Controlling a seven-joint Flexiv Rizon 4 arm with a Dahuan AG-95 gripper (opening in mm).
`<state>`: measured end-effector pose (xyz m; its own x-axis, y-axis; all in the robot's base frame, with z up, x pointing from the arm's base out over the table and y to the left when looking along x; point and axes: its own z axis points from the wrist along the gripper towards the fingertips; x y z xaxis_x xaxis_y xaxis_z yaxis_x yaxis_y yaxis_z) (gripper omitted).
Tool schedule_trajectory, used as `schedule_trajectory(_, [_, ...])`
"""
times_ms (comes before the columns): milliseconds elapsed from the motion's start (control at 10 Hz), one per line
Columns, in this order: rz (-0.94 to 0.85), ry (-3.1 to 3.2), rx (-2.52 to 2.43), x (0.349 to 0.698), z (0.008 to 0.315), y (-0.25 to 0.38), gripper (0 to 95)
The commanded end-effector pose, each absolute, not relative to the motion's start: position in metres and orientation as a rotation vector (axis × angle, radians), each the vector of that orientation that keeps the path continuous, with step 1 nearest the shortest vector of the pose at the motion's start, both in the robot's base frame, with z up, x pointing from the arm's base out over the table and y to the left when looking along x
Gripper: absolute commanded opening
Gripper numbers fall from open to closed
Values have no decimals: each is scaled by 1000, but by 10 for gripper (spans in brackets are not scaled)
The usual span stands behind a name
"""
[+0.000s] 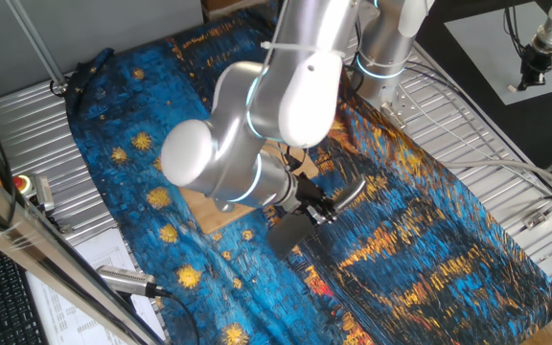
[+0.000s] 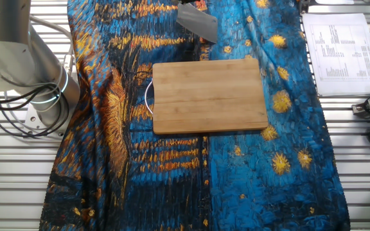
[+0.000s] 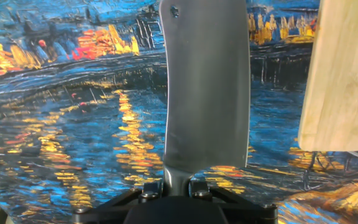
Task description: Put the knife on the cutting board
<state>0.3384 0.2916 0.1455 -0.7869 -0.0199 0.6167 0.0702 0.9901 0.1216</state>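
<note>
I count one knife [image 3: 207, 93] and one cutting board [image 2: 209, 95]. The knife is a small cleaver with a broad, dull-grey rectangular blade and a small hole near its far corner; in the hand view I see the gripper [image 3: 178, 185] pinching it at the base of the blade, and the blade points straight away from the camera above the painted cloth [image 2: 140, 167]. The knife is off the board: in the hand view the board's long edge lies to the right of the blade, with a strip of cloth between them. In the other fixed view the blade shows at the top edge, just beyond the board's far side. The board's top is bare. In one fixed view the arm [image 1: 257, 125] hides most of the board.
</note>
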Motion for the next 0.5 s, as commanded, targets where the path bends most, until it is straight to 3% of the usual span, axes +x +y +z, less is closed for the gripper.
schedule_trajectory(100, [-185, -2463, -31, 344, 151, 289, 0])
schedule_trajectory(500, [-197, -2453, -8, 354, 167, 279, 0])
